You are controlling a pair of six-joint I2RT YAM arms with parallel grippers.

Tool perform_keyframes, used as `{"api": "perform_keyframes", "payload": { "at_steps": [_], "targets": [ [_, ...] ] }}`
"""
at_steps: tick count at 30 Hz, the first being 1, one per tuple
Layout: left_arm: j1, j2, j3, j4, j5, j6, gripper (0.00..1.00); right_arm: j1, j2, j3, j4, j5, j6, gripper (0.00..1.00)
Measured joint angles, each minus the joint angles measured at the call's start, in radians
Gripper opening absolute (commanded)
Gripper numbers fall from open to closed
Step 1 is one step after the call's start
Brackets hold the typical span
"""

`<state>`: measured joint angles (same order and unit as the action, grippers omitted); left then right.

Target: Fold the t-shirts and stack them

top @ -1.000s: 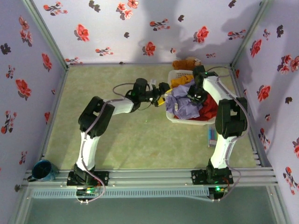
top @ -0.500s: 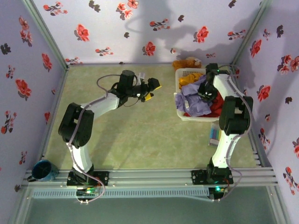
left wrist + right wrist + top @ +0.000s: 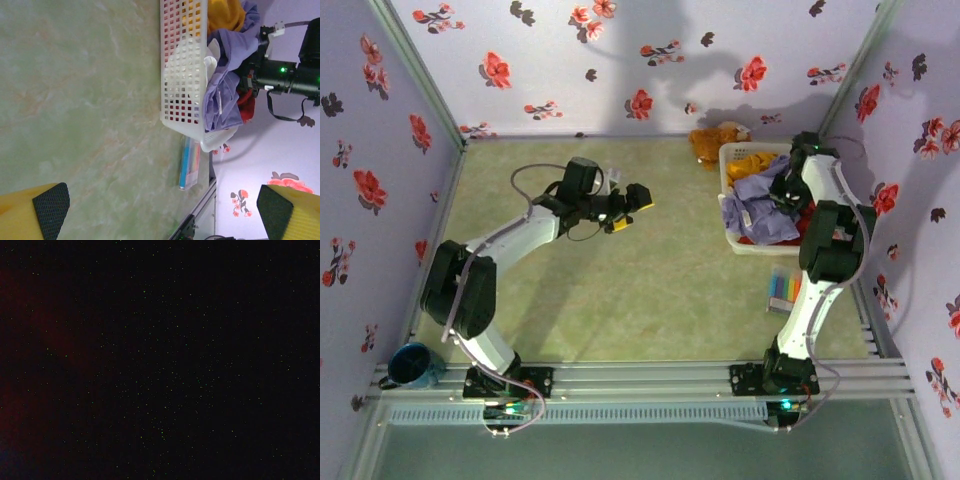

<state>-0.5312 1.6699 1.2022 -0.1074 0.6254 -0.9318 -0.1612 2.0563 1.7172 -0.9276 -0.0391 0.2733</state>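
Observation:
A white basket (image 3: 744,246) at the far right holds the t-shirts: a lavender one (image 3: 758,202) on top, an orange-yellow one (image 3: 754,160) behind it and a red one (image 3: 766,238) at the near side. My right gripper (image 3: 788,192) is sunk into the pile between lavender and red cloth, fingertips buried; it is shut, and I cannot see on what. The right wrist view is black. My left gripper (image 3: 631,208) hangs open over bare table, well left of the basket. The left wrist view looks past that gripper (image 3: 162,207) at the basket (image 3: 182,75), the lavender shirt (image 3: 225,95) and the right gripper (image 3: 254,70).
A brown plush toy (image 3: 712,140) lies behind the basket at the back wall. A flat pack of coloured markers (image 3: 783,290) lies in front of the basket. A blue mug (image 3: 410,365) sits on the near-left rail. Flowered walls close in three sides.
The basket has slid right and back together with my right gripper inside it. My left arm has swung left and away from the basket, still open.

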Motion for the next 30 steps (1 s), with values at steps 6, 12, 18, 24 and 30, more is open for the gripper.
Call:
{"api": "perform_keyframes", "payload": {
  "at_steps": [6,12,18,24,30],
  "targets": [
    [0.0,-0.003,-0.008,-0.035,-0.016,0.015,0.99,-0.045,0.026,0.05,-0.024,-0.026,-0.083,0.14],
    [0.0,-0.005,-0.011,-0.052,-0.024,0.024,0.99,-0.061,0.082,0.151,-0.107,-0.037,-0.143,0.18],
    [0.002,-0.038,-0.011,-0.089,-0.043,0.044,0.99,-0.06,0.04,0.159,-0.133,-0.035,-0.144,0.31],
    [0.007,-0.049,-0.011,-0.106,-0.063,0.061,0.99,-0.061,-0.13,0.13,-0.148,-0.034,-0.114,0.4],
    [0.003,-0.049,-0.011,-0.082,-0.094,0.07,0.99,-0.061,-0.294,0.062,-0.148,-0.096,-0.08,0.51]
  ]
}}
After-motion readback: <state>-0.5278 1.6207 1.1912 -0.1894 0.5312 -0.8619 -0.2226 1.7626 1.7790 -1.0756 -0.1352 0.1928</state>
